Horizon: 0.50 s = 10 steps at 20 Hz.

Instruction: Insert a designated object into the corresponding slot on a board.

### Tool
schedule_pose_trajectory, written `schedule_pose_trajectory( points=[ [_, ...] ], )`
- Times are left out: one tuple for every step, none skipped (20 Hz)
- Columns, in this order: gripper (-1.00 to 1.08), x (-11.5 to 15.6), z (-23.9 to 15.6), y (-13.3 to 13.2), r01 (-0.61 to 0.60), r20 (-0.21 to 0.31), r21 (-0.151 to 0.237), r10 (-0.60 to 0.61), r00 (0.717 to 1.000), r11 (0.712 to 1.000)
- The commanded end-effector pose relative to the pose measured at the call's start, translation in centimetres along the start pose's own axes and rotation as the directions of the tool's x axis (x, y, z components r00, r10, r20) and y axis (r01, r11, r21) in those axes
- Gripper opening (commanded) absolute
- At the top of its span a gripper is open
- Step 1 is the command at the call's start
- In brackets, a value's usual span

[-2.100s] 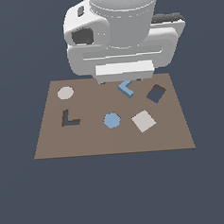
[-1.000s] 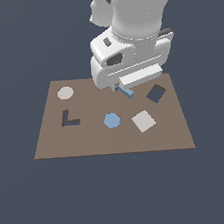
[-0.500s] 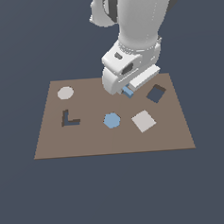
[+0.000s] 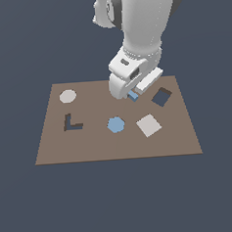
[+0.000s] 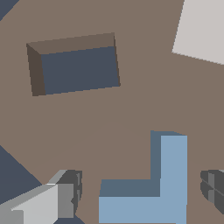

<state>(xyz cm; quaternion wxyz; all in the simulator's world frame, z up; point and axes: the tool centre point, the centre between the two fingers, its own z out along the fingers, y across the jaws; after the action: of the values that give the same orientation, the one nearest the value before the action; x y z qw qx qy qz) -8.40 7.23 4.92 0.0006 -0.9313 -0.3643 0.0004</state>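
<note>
The light-blue L-shaped block (image 5: 162, 192) lies flat on the brown board (image 4: 95, 144), near its back edge. My gripper (image 5: 140, 194) is low over it and open. One finger (image 5: 65, 200) stands on each side of the block, with small gaps to it. In the exterior view the hand hides most of the block (image 4: 133, 95), and the gripper (image 4: 131, 93) sits right at it. The dark L-shaped slot (image 4: 72, 123) lies apart, toward the exterior view's left side of the board.
A dark rectangular cut-out (image 4: 161, 96) (image 5: 78, 66) lies close to the block. On the board also rest a beige square (image 4: 149, 125) (image 5: 203, 28), a light-blue hexagonal piece (image 4: 116, 124) and a pale round piece (image 4: 67, 96).
The hand has turned and come down from above the board's back edge to the L block. Its fingers now straddle the block. The pieces have not moved.
</note>
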Motion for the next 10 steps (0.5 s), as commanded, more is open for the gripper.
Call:
schedule_pose_trajectory(
  points=[
    [1.00, 0.0, 0.0, 0.1, 0.000, 0.000, -0.001, 0.000, 1.000, 1.000],
    [1.00, 0.0, -0.1, 0.1, -0.003, 0.000, -0.001, 0.003, 1.000, 1.000],
    [1.00, 0.0, -0.1, 0.1, -0.004, 0.000, -0.001, 0.004, 1.000, 1.000],
    [1.00, 0.0, 0.0, 0.1, -0.002, 0.000, -0.001, 0.002, 1.000, 1.000],
    [1.00, 0.0, 0.0, 0.1, -0.002, 0.000, -0.001, 0.002, 1.000, 1.000],
    [1.00, 0.0, 0.1, 0.1, -0.002, 0.000, -0.001, 0.002, 1.000, 1.000],
    [1.00, 0.0, 0.3, 0.1, -0.002, 0.000, -0.001, 0.002, 1.000, 1.000],
    [1.00, 0.0, 0.5, 0.1, -0.002, 0.000, -0.001, 0.002, 1.000, 1.000],
    [1.00, 0.0, 0.8, 0.1, -0.003, 0.000, -0.001, 0.003, 1.000, 1.000],
    [1.00, 0.0, 1.1, 0.1, -0.003, 0.000, -0.001, 0.003, 1.000, 1.000]
  ],
)
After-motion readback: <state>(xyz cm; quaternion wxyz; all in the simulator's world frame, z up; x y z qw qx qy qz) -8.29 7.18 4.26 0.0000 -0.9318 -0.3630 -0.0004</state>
